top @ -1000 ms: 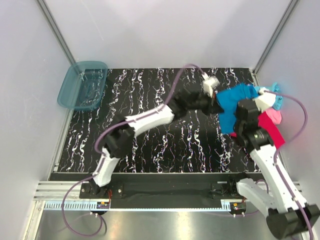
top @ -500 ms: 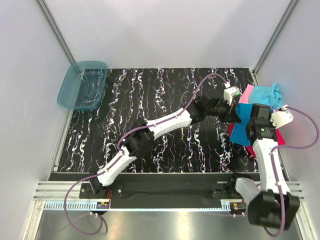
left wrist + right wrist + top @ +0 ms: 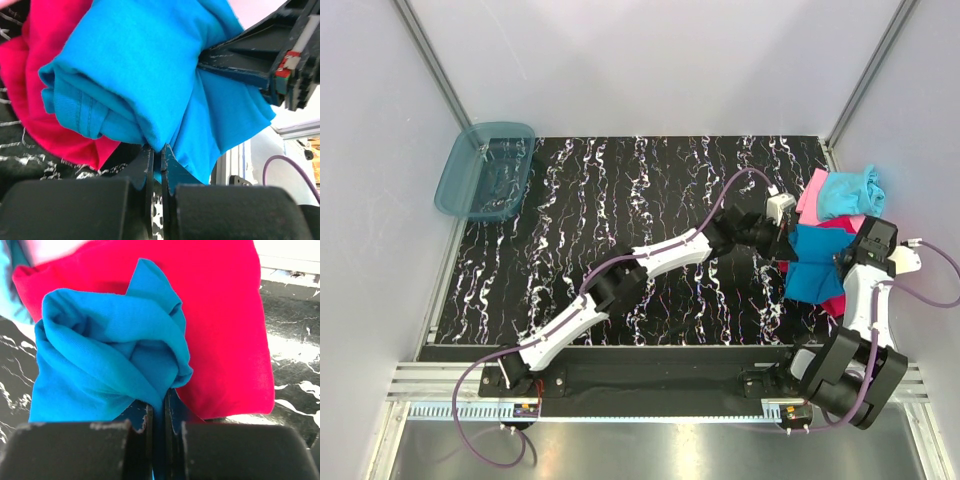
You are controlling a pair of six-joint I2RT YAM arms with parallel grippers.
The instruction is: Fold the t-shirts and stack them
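I see a black marbled table (image 3: 570,200) and white walls (image 3: 650,60). My left gripper (image 3: 156,150) and right gripper (image 3: 159,399) both pinch the blue shirt (image 3: 140,65), which half hides the red shirt (image 3: 225,325).

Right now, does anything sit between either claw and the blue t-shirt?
Nothing visible does. The left claw and the right claw are each shut directly on a fold of the blue t-shirt, gripping it from opposite sides. The magenta-red t-shirt lies beneath it.
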